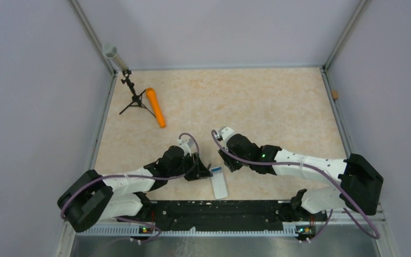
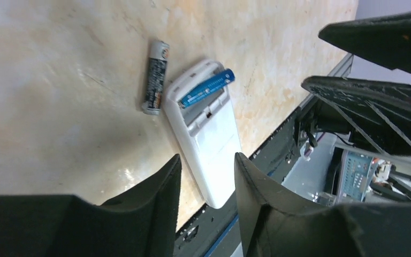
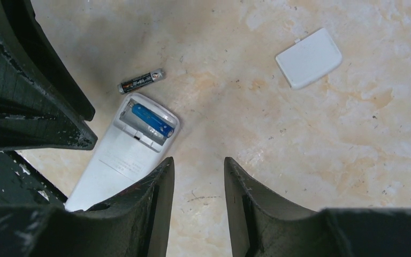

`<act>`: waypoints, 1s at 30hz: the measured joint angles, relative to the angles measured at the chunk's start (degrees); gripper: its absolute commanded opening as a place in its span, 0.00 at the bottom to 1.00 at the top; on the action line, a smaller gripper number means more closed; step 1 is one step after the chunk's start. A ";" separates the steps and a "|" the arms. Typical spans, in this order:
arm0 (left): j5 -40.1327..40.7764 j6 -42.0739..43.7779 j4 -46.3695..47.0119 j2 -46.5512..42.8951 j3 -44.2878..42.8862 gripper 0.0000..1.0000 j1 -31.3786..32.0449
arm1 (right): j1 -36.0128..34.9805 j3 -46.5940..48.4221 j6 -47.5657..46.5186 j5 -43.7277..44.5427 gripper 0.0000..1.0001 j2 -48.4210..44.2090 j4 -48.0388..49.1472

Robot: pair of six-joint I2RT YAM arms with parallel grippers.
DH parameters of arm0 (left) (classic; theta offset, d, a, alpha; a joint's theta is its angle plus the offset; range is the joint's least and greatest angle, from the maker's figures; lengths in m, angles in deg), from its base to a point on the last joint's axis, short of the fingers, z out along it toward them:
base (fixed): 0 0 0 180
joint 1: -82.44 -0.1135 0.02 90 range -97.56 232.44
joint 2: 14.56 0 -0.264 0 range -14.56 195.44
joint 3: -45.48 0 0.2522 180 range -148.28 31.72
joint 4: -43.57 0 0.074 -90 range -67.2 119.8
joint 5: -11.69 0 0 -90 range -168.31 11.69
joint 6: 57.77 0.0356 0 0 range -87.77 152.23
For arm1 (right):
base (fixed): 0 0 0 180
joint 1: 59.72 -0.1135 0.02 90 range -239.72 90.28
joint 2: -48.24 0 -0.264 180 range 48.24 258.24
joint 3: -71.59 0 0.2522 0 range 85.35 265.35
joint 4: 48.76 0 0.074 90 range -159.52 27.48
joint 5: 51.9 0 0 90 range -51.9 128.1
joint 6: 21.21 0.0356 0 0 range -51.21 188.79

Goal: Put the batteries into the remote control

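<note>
Off the remote control's (image 2: 214, 139) open end the dark battery (image 2: 155, 77) is laid, ahead of the left end effector (image 2: 207, 158), which, like the right end effector (image 3: 198, 160), is spread, empty.

You see a white remote (image 3: 118, 160), a blue battery (image 3: 151, 120), a black-and-silver battery (image 3: 142, 81) and a beige marbled table (image 3: 299, 150).

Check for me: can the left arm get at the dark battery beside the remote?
Probably yes. The dark battery lies uncovered on the table by the remote control's open end, just ahead of the left gripper, whose jaws stand open and empty. It sits close to the remote, so finger room looks tight.
</note>
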 measured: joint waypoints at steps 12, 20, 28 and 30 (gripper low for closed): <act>-3.30 1.03 1.38 6.97 -0.74 0.34 -4.28 | 0.55 0.02 1.11 -0.48 0.37 0.11 1.07; -5.49 0.72 5.03 10.47 -1.05 0.32 -4.96 | 0.63 0.02 2.86 -2.60 0.31 1.77 2.32; -5.66 0.68 5.55 11.02 -1.05 0.30 -5.75 | 1.29 0.11 5.38 -5.64 0.27 5.51 3.13; -5.66 0.61 5.68 11.15 -1.05 0.30 -5.95 | 1.38 0.11 6.03 -6.38 0.27 6.36 3.15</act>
